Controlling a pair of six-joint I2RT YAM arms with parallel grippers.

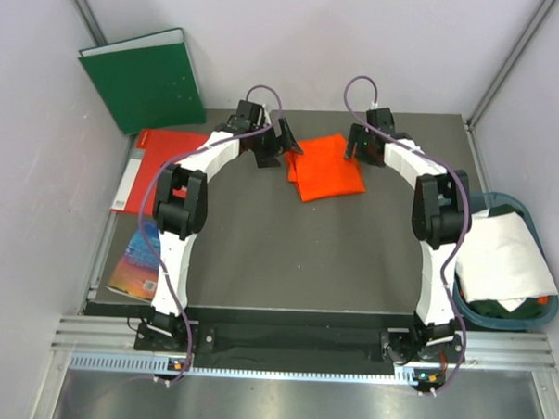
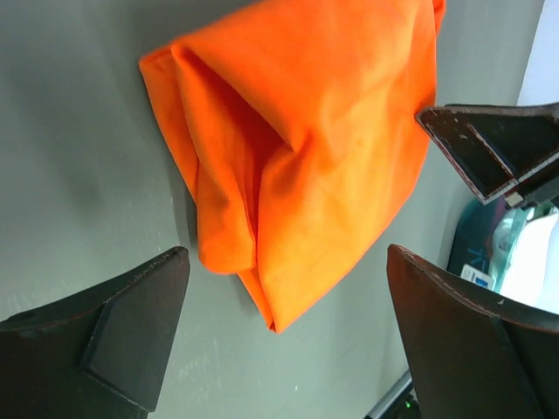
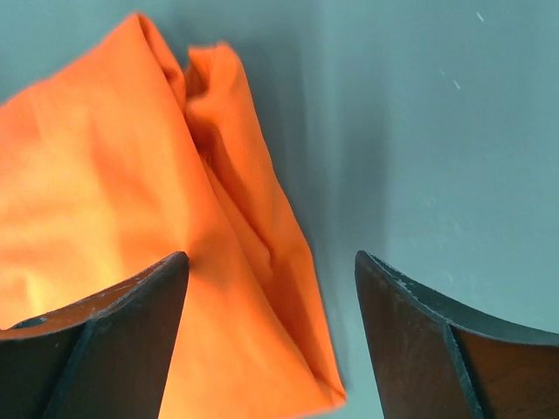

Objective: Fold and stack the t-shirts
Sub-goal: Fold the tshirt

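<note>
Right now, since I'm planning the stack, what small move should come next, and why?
Probably close both grippers on the orange shirt and gather it up. That shirt lies folded on the table, the right gripper and the left gripper both stand open and empty, and the white shirt lies in the basket, not yet folded.

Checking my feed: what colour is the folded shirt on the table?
Bright orange shirt, clearest from left wrist.
</note>
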